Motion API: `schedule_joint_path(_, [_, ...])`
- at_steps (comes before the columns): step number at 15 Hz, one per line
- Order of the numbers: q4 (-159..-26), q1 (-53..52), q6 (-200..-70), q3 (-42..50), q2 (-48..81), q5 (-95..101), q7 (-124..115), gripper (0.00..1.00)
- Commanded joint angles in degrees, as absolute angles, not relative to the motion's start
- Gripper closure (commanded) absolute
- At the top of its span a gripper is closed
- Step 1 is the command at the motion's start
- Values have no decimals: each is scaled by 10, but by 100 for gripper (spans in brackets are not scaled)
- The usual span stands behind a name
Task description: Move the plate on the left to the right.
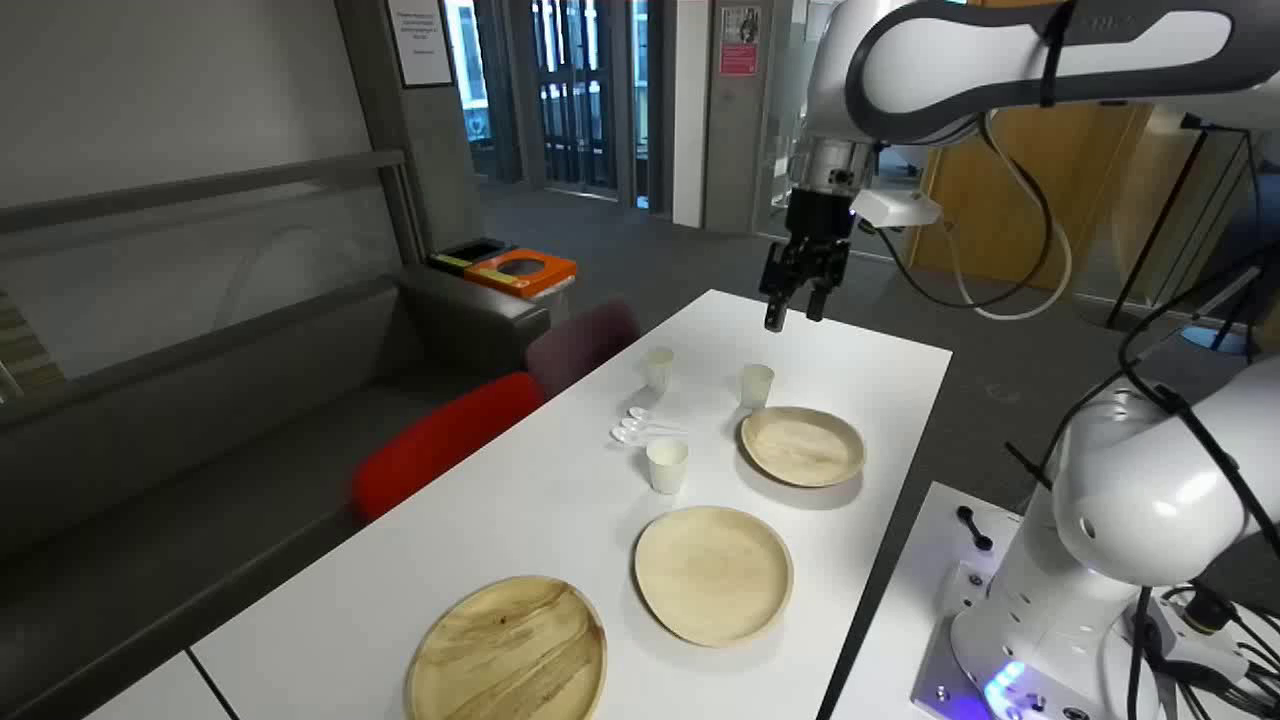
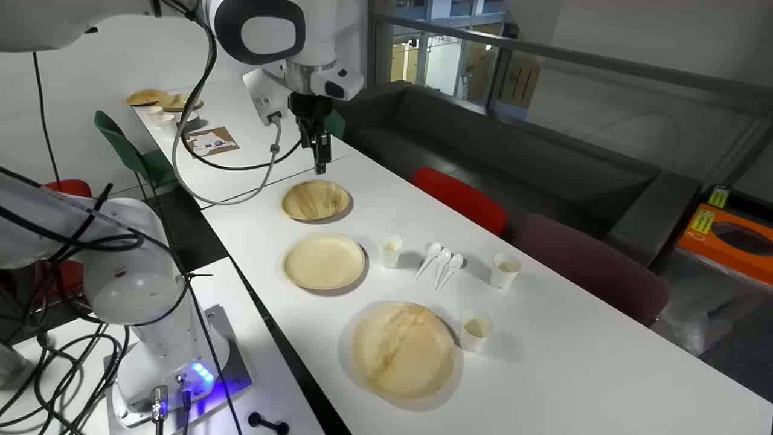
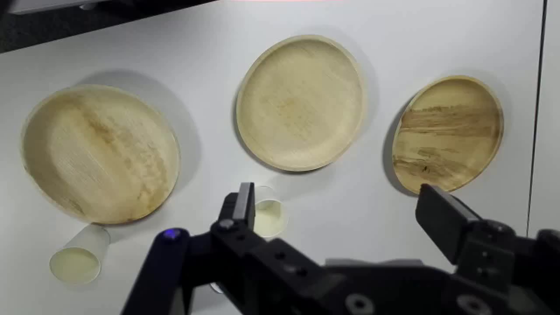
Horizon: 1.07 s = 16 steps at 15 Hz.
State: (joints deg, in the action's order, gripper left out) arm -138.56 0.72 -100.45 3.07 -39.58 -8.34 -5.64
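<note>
Wrist view: the claw [image 3: 337, 194] is seen with its two fingers spread wide apart, a clear gap being left between them. The streaky brown plate [image 3: 450, 135] is shown mostly outside that gap, beyond the tip of one finger, by which its rim is just overlapped. In both exterior views the claw is held up above the table [image 2: 604, 374], apart from the plate, which is laid flat on the surface. It is placed close to the short edge marked by the dark seam [image 3: 535, 131], about midway between the long edges. Next along from it, nearer the long edge beside the robot's base [image 2: 172, 347], a paler plate [image 2: 324, 261] is set, then, farthest from the seam, a deeper dish [image 2: 403, 350]. One cup [image 2: 390, 252] is stood just beside the paler plate, another cup [image 2: 476, 332] just beside the dish, and a third cup [image 2: 504, 272] nearer the opposite long edge. White spoons [image 2: 444, 257] are laid between the first and third cups.
</note>
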Motion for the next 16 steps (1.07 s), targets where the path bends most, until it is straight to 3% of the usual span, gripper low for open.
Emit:
schedule_joint_path(1, [-1384,16,-1002,25,-395,-87,-52,0])
schedule_joint_path(7, [-1376,13,-998,34,-384,-96,-43,0])
schedule_joint_path(16, [-1220,-13,-1021,80,-123,-204,123,0])
